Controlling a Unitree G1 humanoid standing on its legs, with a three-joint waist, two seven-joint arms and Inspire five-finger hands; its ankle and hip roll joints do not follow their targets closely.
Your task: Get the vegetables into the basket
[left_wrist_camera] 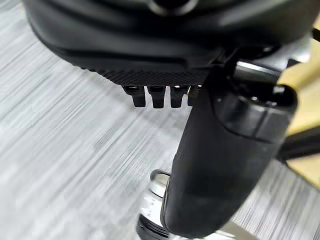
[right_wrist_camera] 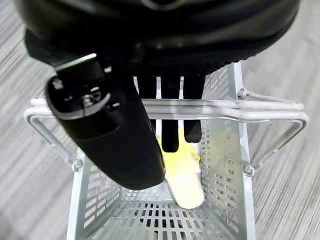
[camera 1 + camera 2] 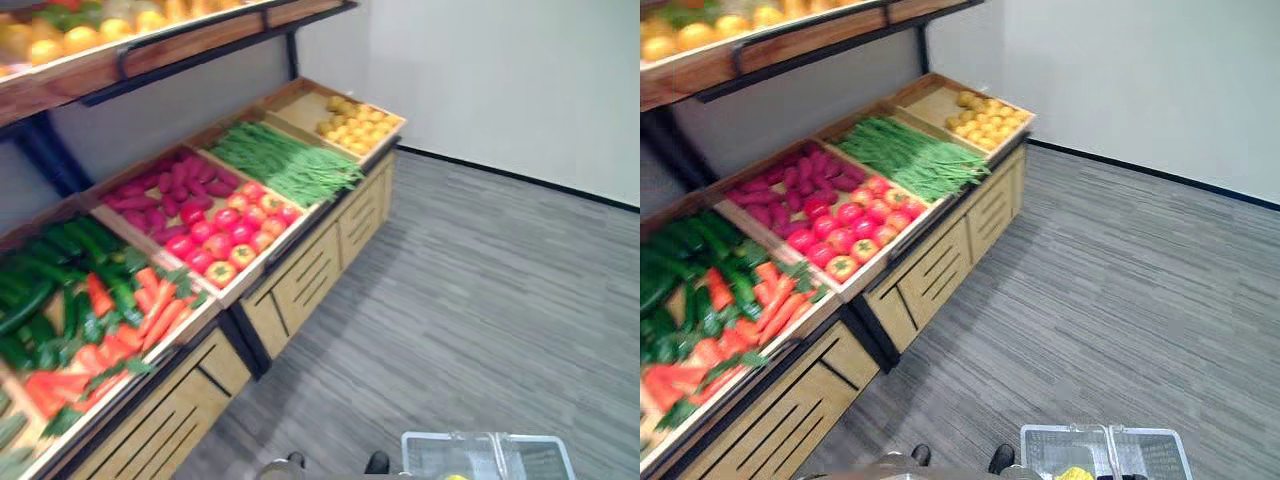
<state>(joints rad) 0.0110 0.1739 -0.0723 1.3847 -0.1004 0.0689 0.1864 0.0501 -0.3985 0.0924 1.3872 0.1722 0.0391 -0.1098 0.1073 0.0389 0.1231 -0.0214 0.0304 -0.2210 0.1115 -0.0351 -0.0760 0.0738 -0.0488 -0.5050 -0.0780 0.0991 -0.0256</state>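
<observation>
My right hand (image 2: 117, 137) has its fingers (image 2: 170, 132) curled round the two wire handles (image 2: 250, 106) of a white mesh basket (image 2: 225, 200), which hangs above the grey floor. A pale yellow vegetable (image 2: 184, 177) lies in the bottom of it. The basket (image 3: 520, 452) sits at the lower edge of the eye views. To the left, a wooden produce stand carries green cucumbers (image 3: 60, 262), orange carrots (image 3: 150, 315), red and orange tomatoes (image 3: 228, 235), purple vegetables (image 3: 165, 190) and green beans (image 3: 290, 160). My left hand (image 1: 225, 160) hangs over the floor with relaxed fingers, holding nothing.
A crate of yellow produce (image 3: 352, 122) fills the stand's far end, and an upper shelf (image 3: 150, 45) carries more yellow produce. The stand has slatted wooden fronts (image 3: 300, 285). Grey plank floor (image 3: 480, 300) stretches right to a white wall (image 3: 520, 80).
</observation>
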